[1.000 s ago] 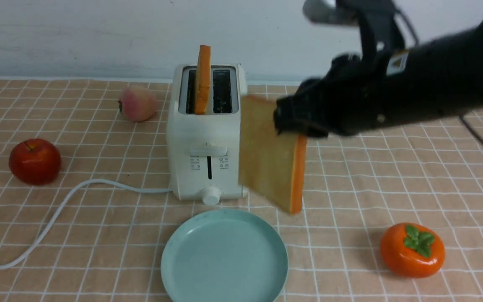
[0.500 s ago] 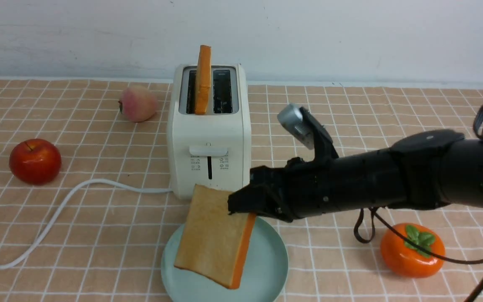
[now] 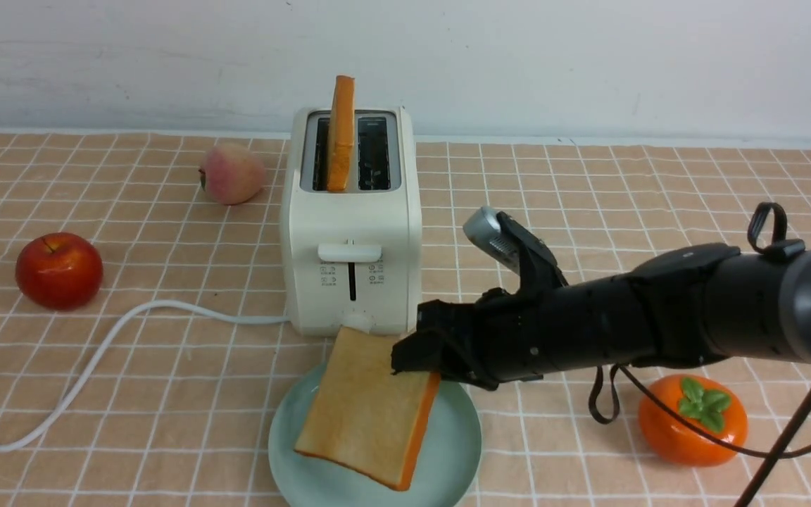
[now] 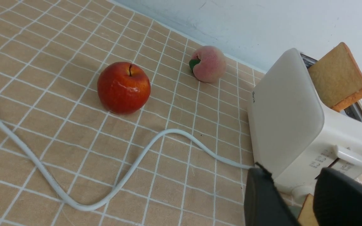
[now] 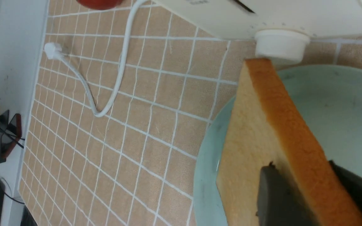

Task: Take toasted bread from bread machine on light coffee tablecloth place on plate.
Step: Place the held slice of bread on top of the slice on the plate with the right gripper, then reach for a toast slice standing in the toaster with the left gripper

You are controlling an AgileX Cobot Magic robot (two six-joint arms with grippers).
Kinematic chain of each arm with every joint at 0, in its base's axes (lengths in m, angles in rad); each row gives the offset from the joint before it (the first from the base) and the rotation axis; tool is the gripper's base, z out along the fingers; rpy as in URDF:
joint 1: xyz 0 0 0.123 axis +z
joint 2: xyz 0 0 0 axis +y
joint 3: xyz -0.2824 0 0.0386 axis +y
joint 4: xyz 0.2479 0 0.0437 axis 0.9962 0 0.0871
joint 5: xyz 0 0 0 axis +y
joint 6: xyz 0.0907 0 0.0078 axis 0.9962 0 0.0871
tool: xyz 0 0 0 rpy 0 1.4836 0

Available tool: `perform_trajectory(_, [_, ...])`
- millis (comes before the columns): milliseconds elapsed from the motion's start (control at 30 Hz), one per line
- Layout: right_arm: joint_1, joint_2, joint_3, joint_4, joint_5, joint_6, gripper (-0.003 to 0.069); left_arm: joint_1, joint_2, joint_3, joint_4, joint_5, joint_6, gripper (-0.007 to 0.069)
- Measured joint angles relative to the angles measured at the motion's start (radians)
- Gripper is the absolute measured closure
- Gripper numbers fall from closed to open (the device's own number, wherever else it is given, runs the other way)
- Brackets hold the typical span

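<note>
Leftward, the left gripper hangs with jaws apart, empty; one toast slice waits in the toaster (probably next). The right gripper loosens its hold on a tilted slice's corner, lower edge at the mint plate, ready to lay flat.

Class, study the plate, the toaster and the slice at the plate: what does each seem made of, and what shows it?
Plate: plastic or glazed ceramic; smooth, even mint surface, soft sheen.
Toaster: likely matte cream plastic; rounded seamless shell, no metallic glare.
Slice: possibly a foam replica; flat orange crust, very even face; real bread not excluded.
</note>
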Motion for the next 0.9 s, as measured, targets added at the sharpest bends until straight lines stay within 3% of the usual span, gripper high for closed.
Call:
perform_trajectory(167, [0.0,-0.016,0.0,0.003,0.014,-0.103,0.0088,0.0,0.0,0.0,0.0,-0.004,0.0,0.0383])
perform_trajectory(267, [0.0,-0.058,0.0,0.008,-0.011,-0.171,-0.0005,0.0,0.0,0.0,0.0,-0.003,0.0,0.0379])
perform_trajectory(467, [0.0,-0.158,0.0,-0.006,-0.063,-0.237,-0.0006,0.0,0.0,0.0,0.0,0.0,0.0,0.0379])
perform_trajectory(600, [0.0,-0.222,0.0,-0.083,-0.081,-0.25,-0.0003,0.0,0.0,0.0,0.0,0.001,0.0,0.0367])
perform_trajectory(900, [-0.001,-0.414,0.0,-0.355,-0.03,-0.284,0.0041,-0.006,0.094,-0.173,-0.001,0.029,0.032,0.0222])
